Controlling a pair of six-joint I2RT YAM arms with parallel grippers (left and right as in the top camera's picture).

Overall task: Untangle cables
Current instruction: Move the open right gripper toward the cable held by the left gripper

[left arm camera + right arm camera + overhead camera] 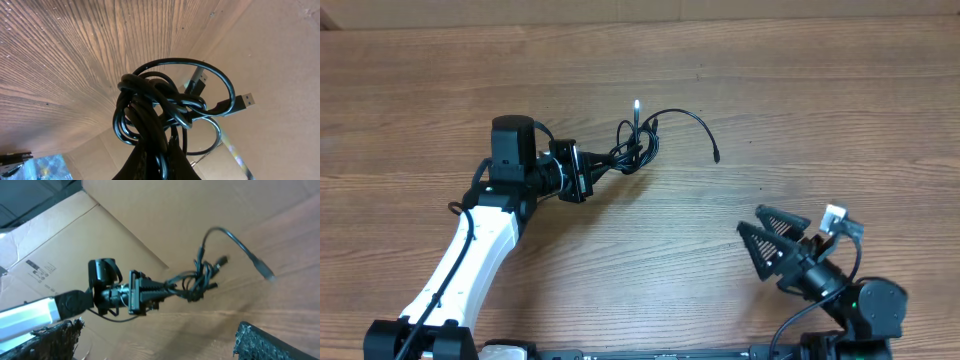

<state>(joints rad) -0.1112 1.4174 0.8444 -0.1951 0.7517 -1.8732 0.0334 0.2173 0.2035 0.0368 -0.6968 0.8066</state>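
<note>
Left end effector [603,166] is clenched on the cables [638,148], knot just right of its tips, over far-middle bench [800,90]. 1 loose tail arcs right. Right end effector [756,226] released, near-right, well apart; tail end lies far-left of it.

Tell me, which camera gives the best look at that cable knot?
The left wrist view: the cable knot fills the frame, loops and plug ends clear. Overhead shows it small, at the tip of the left hand. The right wrist view shows it sideways, slightly blurred.
</note>
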